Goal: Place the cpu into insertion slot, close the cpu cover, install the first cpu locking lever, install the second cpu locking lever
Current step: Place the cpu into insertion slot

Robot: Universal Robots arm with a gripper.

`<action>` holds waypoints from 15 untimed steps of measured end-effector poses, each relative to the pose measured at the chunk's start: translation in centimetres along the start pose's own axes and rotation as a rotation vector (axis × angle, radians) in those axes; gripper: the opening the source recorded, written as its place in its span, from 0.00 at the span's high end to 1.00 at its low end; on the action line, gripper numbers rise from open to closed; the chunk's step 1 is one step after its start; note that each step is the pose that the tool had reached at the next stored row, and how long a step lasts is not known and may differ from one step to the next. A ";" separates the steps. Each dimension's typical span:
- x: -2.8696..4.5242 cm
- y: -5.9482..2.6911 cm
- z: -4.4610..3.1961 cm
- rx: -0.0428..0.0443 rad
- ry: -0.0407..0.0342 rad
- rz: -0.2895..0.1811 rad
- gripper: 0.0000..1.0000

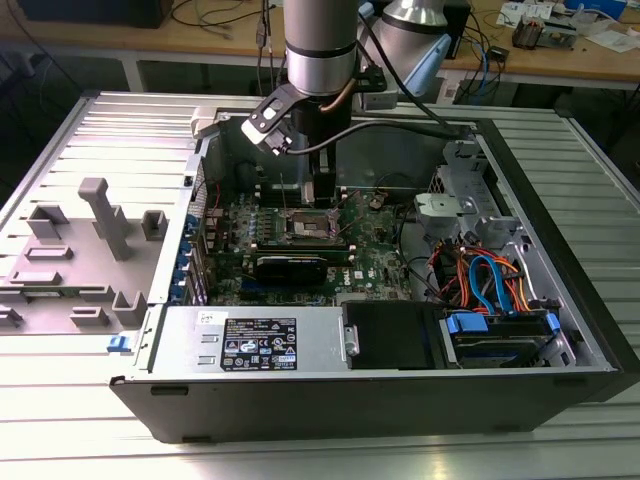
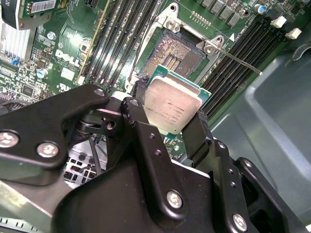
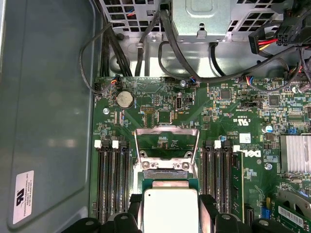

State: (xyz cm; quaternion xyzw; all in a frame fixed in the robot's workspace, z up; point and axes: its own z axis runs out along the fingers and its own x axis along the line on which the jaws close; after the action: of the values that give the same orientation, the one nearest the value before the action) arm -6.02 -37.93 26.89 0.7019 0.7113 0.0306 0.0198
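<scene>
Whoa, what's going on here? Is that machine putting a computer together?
Yes. A robot arm is reaching down into an open computer case. Its gripper is shut on the cpu, pinching it by two opposite edges and holding it over the green motherboard, close to the insertion slot. The slot is empty, with its contacts bare, and the cpu cover is flipped up out of the way. The chip is not seated yet.
</scene>
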 end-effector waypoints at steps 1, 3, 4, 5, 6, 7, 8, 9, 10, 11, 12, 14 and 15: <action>0.00 0.00 0.00 0.0001 0.0000 0.000 0.45; 0.00 0.00 0.00 0.0000 0.0000 0.000 0.45; 0.00 0.00 0.02 -0.0001 0.0001 0.000 0.45; 0.00 0.00 0.05 -0.0002 0.0002 0.000 0.45; 0.00 0.00 0.13 -0.0003 0.0003 0.001 0.45; 0.00 -0.01 0.19 -0.0003 -0.0001 0.001 0.45; 0.00 -0.02 0.30 -0.0004 -0.0002 0.003 0.45; -0.01 -0.02 0.40 -0.0005 -0.0004 0.004 0.45; -0.01 -0.05 0.66 -0.0011 -0.0005 0.006 0.45; -0.01 -0.07 0.87 -0.0018 -0.0007 0.009 0.45; -0.01 -0.08 0.96 -0.0024 -0.0009 0.011 0.45; -0.02 -0.09 1.18 -0.0025 -0.0014 0.014 0.45; -0.02 -0.11 1.31 -0.0026 -0.0018 0.015 0.45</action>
State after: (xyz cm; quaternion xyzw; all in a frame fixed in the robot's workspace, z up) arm -6.04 -37.93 25.58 0.7073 0.7059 0.0310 0.0211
